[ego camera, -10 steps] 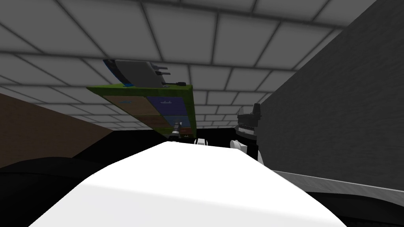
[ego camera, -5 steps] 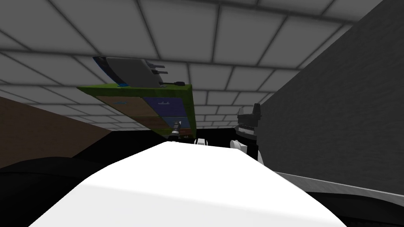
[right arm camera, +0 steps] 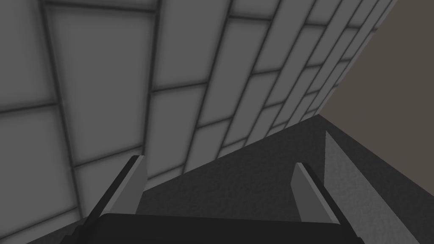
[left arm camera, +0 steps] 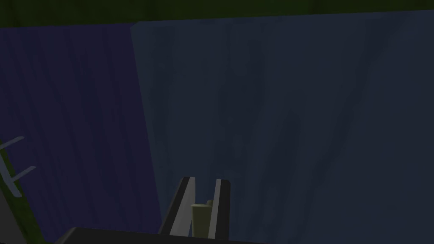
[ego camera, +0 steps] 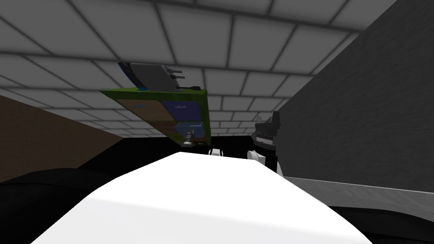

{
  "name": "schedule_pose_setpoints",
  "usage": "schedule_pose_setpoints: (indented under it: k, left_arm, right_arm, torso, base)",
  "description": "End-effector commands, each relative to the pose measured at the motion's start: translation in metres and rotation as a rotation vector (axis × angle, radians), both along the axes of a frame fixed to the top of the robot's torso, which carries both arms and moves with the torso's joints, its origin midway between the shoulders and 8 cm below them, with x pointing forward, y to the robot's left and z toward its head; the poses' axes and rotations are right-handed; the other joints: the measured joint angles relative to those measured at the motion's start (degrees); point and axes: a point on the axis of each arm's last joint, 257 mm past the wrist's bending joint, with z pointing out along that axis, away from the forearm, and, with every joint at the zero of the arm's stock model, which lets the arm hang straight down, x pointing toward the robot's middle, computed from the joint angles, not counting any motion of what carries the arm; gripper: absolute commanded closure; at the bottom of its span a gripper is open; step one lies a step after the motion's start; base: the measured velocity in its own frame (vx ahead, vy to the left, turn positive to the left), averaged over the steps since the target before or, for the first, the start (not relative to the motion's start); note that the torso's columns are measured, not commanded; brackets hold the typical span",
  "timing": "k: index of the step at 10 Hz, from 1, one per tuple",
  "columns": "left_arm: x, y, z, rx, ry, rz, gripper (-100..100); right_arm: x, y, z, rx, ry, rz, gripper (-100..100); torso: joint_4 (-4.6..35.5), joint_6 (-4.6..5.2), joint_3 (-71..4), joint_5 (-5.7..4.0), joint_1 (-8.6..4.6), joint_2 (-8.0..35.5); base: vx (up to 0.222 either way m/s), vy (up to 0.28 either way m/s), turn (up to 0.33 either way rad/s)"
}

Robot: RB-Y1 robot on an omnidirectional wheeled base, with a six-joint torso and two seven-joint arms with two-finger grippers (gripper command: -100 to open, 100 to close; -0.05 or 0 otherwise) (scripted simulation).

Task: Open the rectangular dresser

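The left claw (left arm camera: 204,183) is clenching the handle (left arm camera: 200,217) of a blue drawer (ego camera: 191,127) jutting from the green dresser (ego camera: 205,111), whose front is facing lower left. The right claw (right arm camera: 218,167) is resting released.

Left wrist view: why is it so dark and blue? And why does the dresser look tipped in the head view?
Left wrist view: the camera is close to a dim blue drawer front, with the left claw shut on its pale handle. Head view: the camera is rolled, so the green dresser and the grey tiles slant together.
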Motion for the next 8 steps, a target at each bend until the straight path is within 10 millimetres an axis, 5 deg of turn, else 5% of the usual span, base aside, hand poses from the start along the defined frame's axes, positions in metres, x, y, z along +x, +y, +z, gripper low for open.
schedule_pose_setpoints:
  k: [1,3,4,8]
  left_arm:
    - [-0.006,-0.001,0.000,0.000,0.001,-0.003,100]
    - [-0.009,-0.002,0.004,0.002,-0.007,-0.006,100]
    - [-0.010,0.000,0.003,-0.002,0.008,-0.001,-100]
    - [-0.022,0.005,0.023,-0.004,0.008,0.007,-100]
  right_arm:
    - [0.000,0.000,0.000,0.000,0.000,0.000,0]
    - [0.000,0.000,0.000,0.000,0.000,0.000,0]
    - [0.000,0.000,0.000,0.000,0.000,0.000,0]
    - [0.000,0.000,0.000,0.000,0.000,0.000,0]
  torso:
    - [-0.07,0.03,-0.22,-0.01,0.03,-0.40]
    - [-0.12,0.05,-0.08,0.07,0.01,-0.17]
    - [-0.10,0.07,-0.07,0.06,-0.03,-0.15]
    - [-0.42,0.10,-0.40,0.26,0.23,-0.73]
  base:
    - [-0.149,-0.025,0.017]
    - [-0.174,-0.030,0.022]
    - [-0.074,-0.016,-0.012]
    - [0.042,0.002,-0.021]
